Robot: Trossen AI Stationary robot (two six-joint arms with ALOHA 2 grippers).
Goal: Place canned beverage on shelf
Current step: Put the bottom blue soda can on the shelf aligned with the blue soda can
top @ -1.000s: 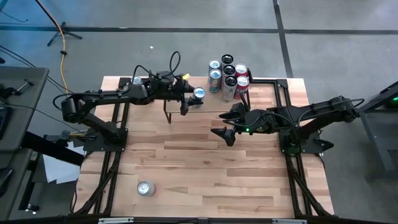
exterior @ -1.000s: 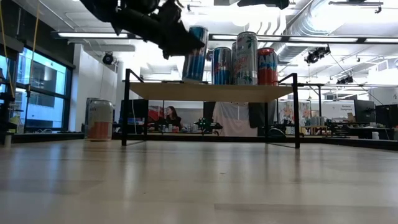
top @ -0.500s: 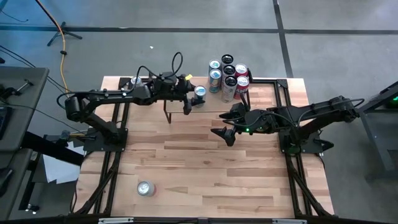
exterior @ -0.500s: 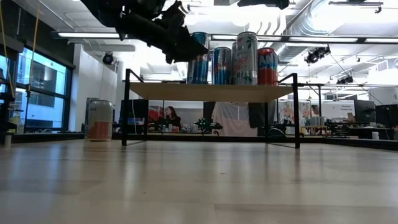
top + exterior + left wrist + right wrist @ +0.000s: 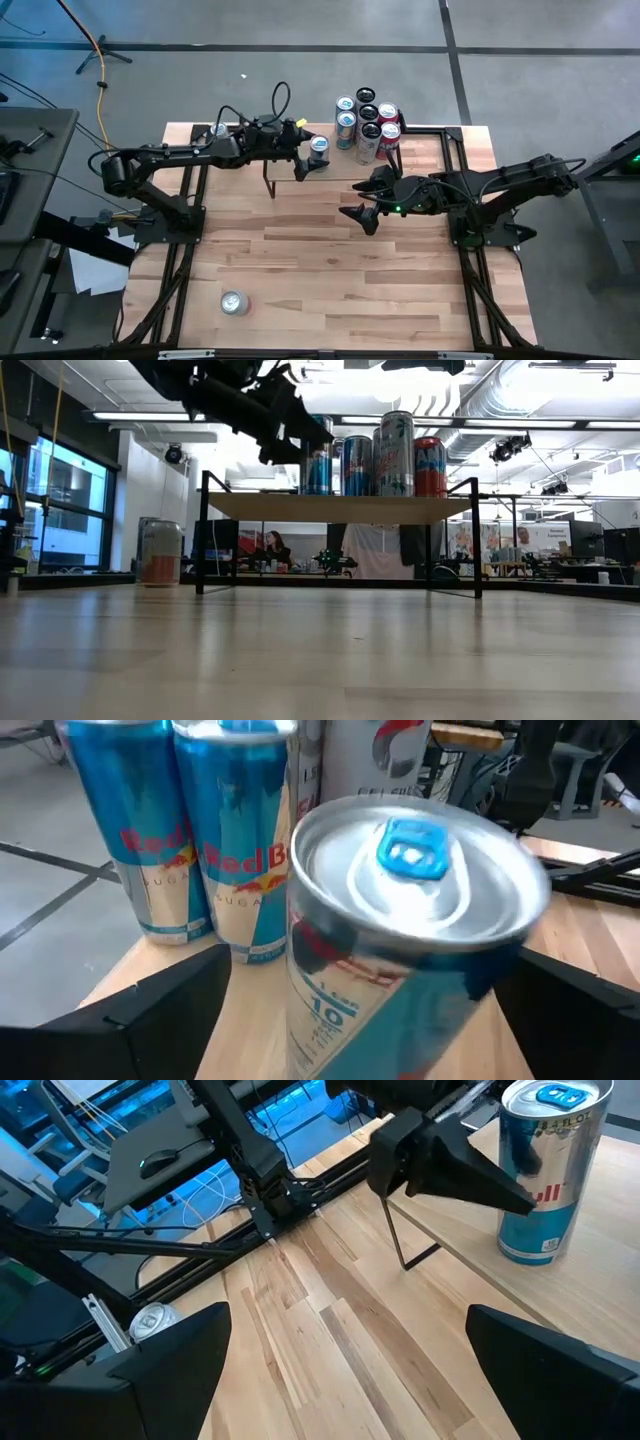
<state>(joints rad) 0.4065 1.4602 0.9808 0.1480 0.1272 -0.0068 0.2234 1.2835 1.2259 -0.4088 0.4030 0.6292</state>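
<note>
Left gripper (image 5: 303, 158) is standing spread over the shelf (image 5: 340, 507), fingers (image 5: 160, 1010) flanking the blue Red Bull can (image 5: 319, 147) (gaps are showing on both sides, so it looks let go). Can is sitting upright on the plank, near the cluster of cans (image 5: 365, 123) at the shelf's far end. Release step seems to be finishing; next move is calling for a straight back-out without nudging it. Right gripper (image 5: 362, 207) is waiting open over the table (image 5: 330, 270).
</note>
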